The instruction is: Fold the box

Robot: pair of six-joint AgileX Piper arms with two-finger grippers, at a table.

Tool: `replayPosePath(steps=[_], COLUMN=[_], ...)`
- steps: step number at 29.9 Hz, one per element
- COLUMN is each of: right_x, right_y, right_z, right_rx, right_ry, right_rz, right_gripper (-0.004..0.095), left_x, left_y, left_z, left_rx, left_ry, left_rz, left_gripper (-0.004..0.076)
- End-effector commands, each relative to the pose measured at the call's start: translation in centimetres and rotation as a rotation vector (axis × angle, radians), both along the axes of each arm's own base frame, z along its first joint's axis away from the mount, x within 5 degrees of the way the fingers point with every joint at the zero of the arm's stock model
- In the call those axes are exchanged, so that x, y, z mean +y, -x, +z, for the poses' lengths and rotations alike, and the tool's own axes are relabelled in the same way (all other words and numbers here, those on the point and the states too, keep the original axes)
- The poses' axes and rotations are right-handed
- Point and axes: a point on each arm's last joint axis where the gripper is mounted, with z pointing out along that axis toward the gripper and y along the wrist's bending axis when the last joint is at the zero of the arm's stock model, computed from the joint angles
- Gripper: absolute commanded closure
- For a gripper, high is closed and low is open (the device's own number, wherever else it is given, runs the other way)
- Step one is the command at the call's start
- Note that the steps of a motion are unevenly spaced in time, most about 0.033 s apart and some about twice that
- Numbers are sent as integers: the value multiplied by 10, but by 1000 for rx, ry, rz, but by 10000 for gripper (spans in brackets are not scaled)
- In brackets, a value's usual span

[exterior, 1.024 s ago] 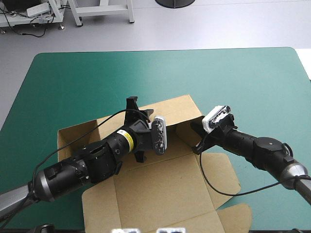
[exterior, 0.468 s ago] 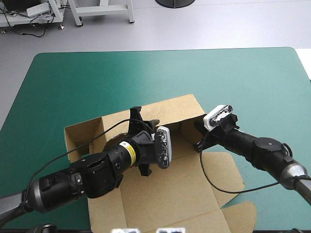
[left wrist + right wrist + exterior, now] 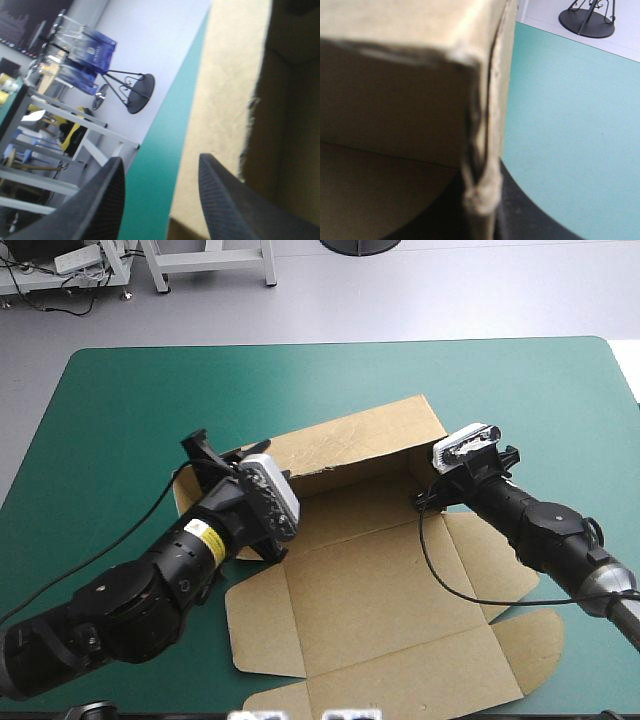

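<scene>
The brown box (image 3: 370,580) lies partly formed in the middle of the table. Its far wall (image 3: 350,440) stands up and its lid and flaps lie flat toward the near edge. My left gripper (image 3: 202,448) is at the box's left end. In the left wrist view its fingers (image 3: 107,200) stand apart, with the teal-green cover and the board (image 3: 225,100) ahead of them. My right gripper (image 3: 423,498) is at the box's far right corner. In the right wrist view it (image 3: 482,205) pinches the upright wall's edge (image 3: 485,125) between nearly closed fingers.
A rounded flap (image 3: 520,640) of the box lies flat near the table's front right. The teal-green cover (image 3: 150,390) stretches beyond the box to the far edge and to both sides. The right arm lies over the box's right flap.
The box has slid right and away, and its far wall now stands taller. My left gripper has moved from the box's middle to its left end. My right gripper has shifted right with the corner.
</scene>
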Motion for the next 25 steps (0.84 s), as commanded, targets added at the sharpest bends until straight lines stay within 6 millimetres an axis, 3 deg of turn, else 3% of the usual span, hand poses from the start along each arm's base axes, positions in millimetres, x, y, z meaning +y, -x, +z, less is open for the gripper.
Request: replayPosePath(steps=[1, 5, 11, 16, 21, 25], right_x=[0, -1, -2, -1, 2, 4], right_y=[-1, -1, -3, -3, -1, -2], right_z=[20, 21, 25, 26, 25, 19], right_rx=[-28, -29, -43, -37, -34, 12], right_ry=[-114, -114, -107, -132, -110, -57], right_rz=[-38, -52, -65, -57, -19, 45], right_gripper=[932, 932, 933, 933, 933, 933], left_x=[26, 53, 83, 94, 132, 156], left_y=[3, -3, -17, -53, -93, -104], left_z=[29, 31, 35, 22, 7, 3], left_rx=[-118, -86, -15, 71, 147, 174], left_ry=[71, 89, 240, 318, 470, 551], left_rz=[100, 260, 330, 383, 539, 594], left_gripper=[389, 389, 389, 389, 389, 389])
